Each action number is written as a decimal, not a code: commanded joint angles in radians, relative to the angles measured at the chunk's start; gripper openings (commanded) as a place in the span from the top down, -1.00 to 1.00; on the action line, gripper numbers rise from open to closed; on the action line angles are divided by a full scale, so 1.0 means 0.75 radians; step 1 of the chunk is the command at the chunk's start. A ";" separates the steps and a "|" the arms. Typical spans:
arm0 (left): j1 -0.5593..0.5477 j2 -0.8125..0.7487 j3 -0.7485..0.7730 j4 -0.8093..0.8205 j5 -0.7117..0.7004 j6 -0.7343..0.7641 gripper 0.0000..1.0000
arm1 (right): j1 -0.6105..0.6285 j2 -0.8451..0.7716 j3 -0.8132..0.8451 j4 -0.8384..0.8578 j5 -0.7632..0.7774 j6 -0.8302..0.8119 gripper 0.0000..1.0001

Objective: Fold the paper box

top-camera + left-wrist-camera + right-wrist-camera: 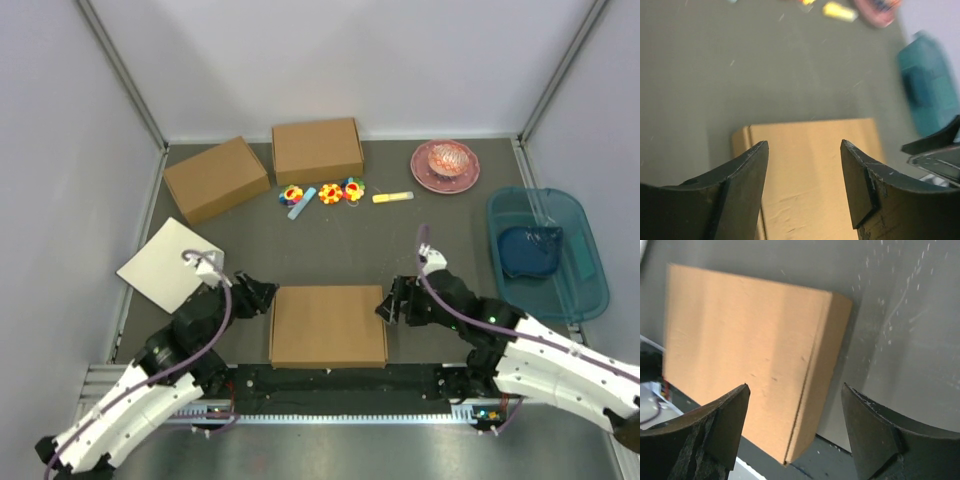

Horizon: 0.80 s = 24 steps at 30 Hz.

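On the dark grey table [420, 250], my left gripper [265, 295] moves, jaws apart, just beside the left edge of the paper box [328, 325]. The box lies closed and flat near my bases. My right gripper [390, 305] gapes at its right edge, perhaps touching.

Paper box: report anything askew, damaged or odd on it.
Nothing stands out. The box lies closed and flat, with no tears or crushed corners visible. The left tool and right tool flank it, open.
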 commanded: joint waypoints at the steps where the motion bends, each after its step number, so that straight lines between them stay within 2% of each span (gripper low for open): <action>1: 0.000 0.313 0.019 -0.181 -0.002 -0.186 -0.32 | 0.007 0.171 -0.009 0.045 -0.104 0.047 -0.50; 5: 0.000 0.479 0.015 -0.232 0.009 -0.257 -0.38 | 0.007 0.250 -0.072 0.154 -0.145 0.071 -0.50; 10: 0.000 0.526 -0.075 -0.071 0.055 -0.270 -0.35 | 0.007 0.289 -0.122 0.262 -0.094 0.104 -0.47; 13: 0.002 0.547 -0.151 0.048 0.066 -0.266 -0.25 | -0.023 0.312 -0.146 0.333 -0.071 0.110 -0.37; 17: 0.002 0.559 -0.222 0.283 0.137 -0.247 -0.01 | -0.142 0.361 -0.205 0.513 -0.175 0.102 -0.04; 19: 0.002 0.577 -0.259 0.387 0.146 -0.247 0.18 | -0.223 0.420 -0.226 0.575 -0.241 0.086 0.06; 20: 0.004 0.584 -0.271 0.505 0.140 -0.243 0.21 | -0.244 0.443 -0.224 0.618 -0.269 0.072 0.14; 21: 0.006 0.610 -0.278 0.545 0.125 -0.243 0.27 | -0.266 0.467 -0.212 0.630 -0.280 0.041 0.18; 24: 0.016 0.671 -0.255 0.686 0.070 -0.205 0.30 | -0.371 0.559 -0.169 0.677 -0.317 -0.026 0.22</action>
